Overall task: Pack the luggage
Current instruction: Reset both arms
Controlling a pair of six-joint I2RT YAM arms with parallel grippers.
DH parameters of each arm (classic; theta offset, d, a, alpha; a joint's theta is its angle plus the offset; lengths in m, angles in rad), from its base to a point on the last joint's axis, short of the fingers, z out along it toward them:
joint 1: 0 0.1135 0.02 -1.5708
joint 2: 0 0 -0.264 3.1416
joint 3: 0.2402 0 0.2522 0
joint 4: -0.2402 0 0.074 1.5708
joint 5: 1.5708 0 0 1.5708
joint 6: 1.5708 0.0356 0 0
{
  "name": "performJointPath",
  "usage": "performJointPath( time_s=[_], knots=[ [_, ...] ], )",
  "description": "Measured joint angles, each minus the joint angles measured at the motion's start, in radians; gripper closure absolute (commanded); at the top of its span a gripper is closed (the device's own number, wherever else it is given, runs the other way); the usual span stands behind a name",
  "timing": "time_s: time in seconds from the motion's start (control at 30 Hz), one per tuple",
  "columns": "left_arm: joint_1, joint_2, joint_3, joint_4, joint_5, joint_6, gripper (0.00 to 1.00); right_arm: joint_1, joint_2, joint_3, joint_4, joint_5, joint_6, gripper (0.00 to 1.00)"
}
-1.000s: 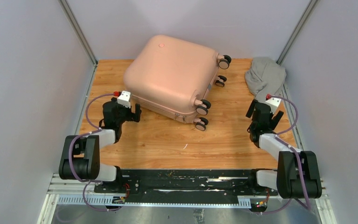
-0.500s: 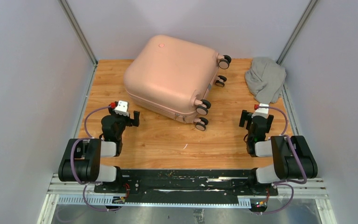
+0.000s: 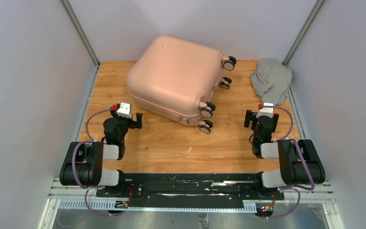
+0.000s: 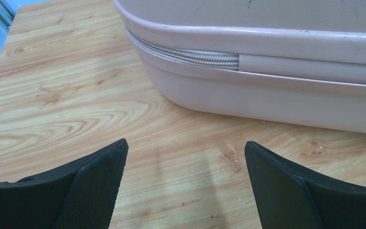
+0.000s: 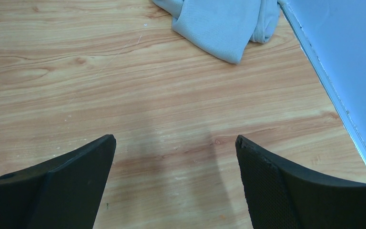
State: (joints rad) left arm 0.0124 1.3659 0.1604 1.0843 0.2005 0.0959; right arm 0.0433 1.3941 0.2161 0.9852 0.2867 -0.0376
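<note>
- The left gripper (image 4: 186, 148) hangs low over the wooden table (image 3: 171, 145), jaws spread wide and holding nothing.
- Just ahead of it lies the pale pink luggage (image 3: 174, 76), closed and flat on its side toward the table's back left, wheels pointing right.
- The right gripper (image 5: 175, 140), equally wide and empty, faces bare wood, with a crumpled grey cloth (image 3: 271, 81) beyond it by the right wall.
</note>
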Motion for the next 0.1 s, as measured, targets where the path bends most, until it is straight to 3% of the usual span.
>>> performJointPath(
  time_s=[0.1],
  knots=[
    [0.000,0.000,0.000,0.000,0.000,0.000,0.00,0.000,0.000,0.000,-0.007,-0.002,-0.003,0.00]
  ],
)
